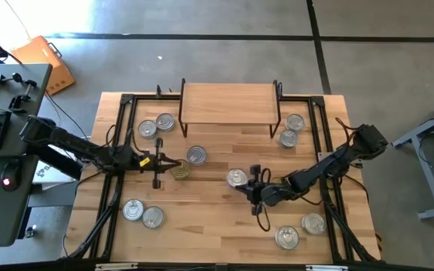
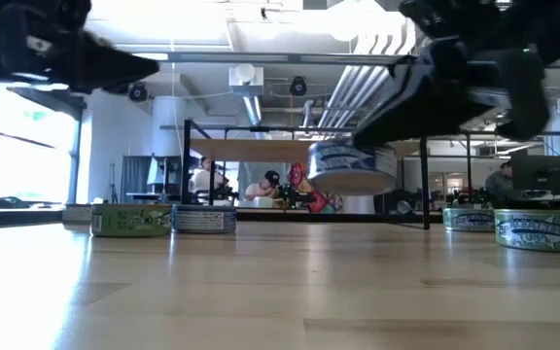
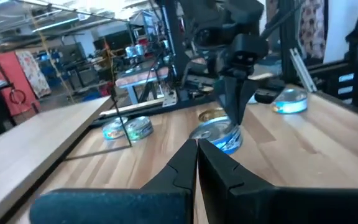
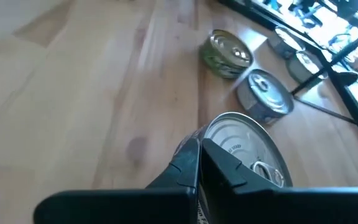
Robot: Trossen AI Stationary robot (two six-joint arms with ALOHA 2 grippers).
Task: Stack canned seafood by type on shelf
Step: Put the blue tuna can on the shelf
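Observation:
The shelf (image 1: 228, 102), a light wooden top on black legs, stands at the table's far middle. My right gripper (image 1: 249, 184) is shut on a silver-lidded tin with a bluish label (image 2: 351, 167), which hangs above the table at mid-table (image 1: 236, 178). My left gripper (image 1: 159, 159) is shut with nothing in it (image 3: 196, 163), left of centre, pointing level toward the held tin (image 3: 219, 134). A gold-lidded tin (image 1: 180, 171) and a silver tin (image 1: 196, 155) rest flat on the table just beyond it. My right gripper pinches the tin's rim (image 4: 205, 144) between its two fingers at the tin's edge nearest the wrist. The fingers (image 3: 236, 106) come slanting down from the table's right. The tin is lifted clear of the table, lid up and slightly tilted.
Pairs of tins rest flat on the table: left of the shelf (image 1: 157, 125), right of it (image 1: 291, 129), near left (image 1: 142, 214) and near right (image 1: 300, 230). A black frame (image 1: 119, 143) runs round the tabletop. People sit in the room beyond the table (image 2: 280, 187).

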